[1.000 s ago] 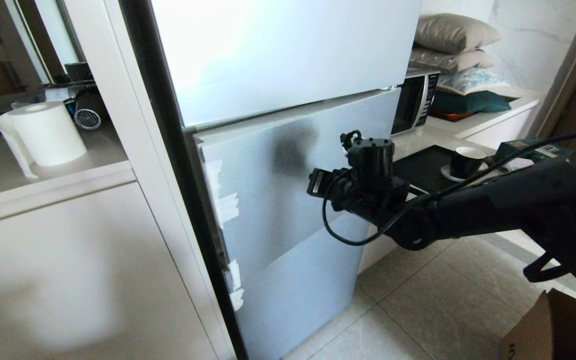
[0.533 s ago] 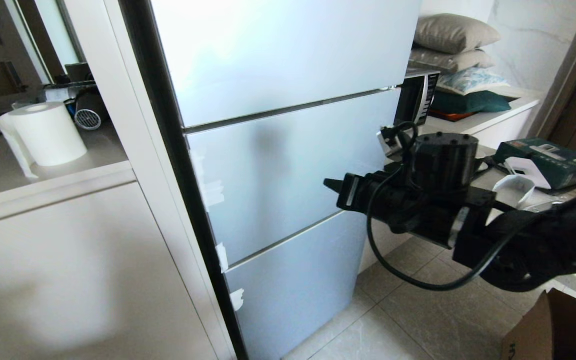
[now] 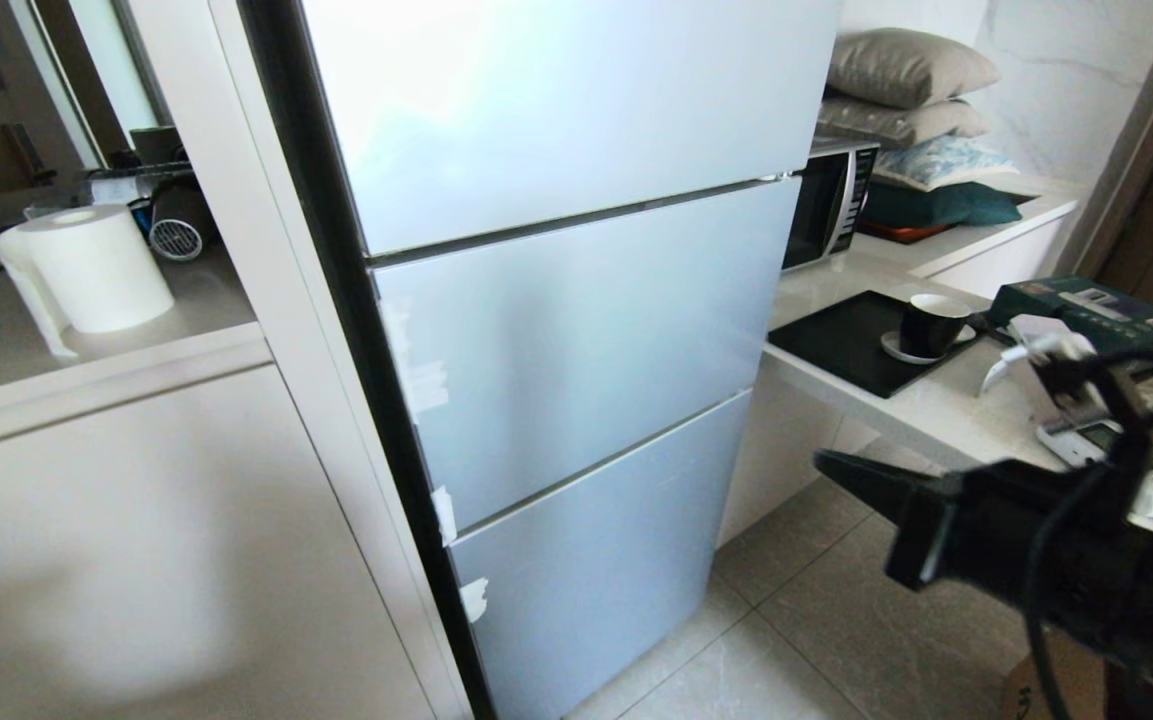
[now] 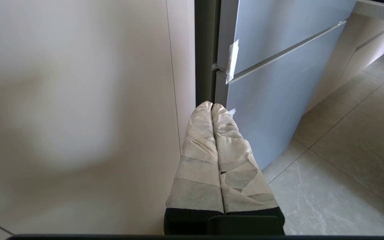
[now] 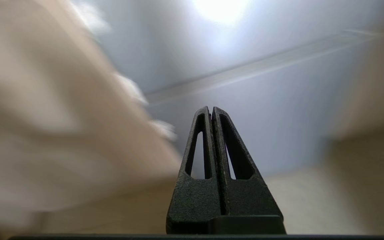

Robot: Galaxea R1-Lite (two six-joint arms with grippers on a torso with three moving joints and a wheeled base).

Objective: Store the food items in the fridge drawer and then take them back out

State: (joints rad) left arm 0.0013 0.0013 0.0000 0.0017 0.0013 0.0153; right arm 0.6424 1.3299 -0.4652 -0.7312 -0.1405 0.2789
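Three flat fronts of the fridge (image 3: pixel 556 330) sit flush, so the drawer and fruit are hidden. Right gripper (image 5: pixel 211 110) hangs low beside it, fingers pressed together, empty; left gripper (image 4: pixel 211 106) is parked, clamped together too. Looks like a closing-up step; reopening needs parted fingers.

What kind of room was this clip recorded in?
Most likely a home kitchen. A tall pale blue-silver fridge stands between beige cabinets, a microwave sits on the white counter beside it, and a black cup rests on a saucer there.
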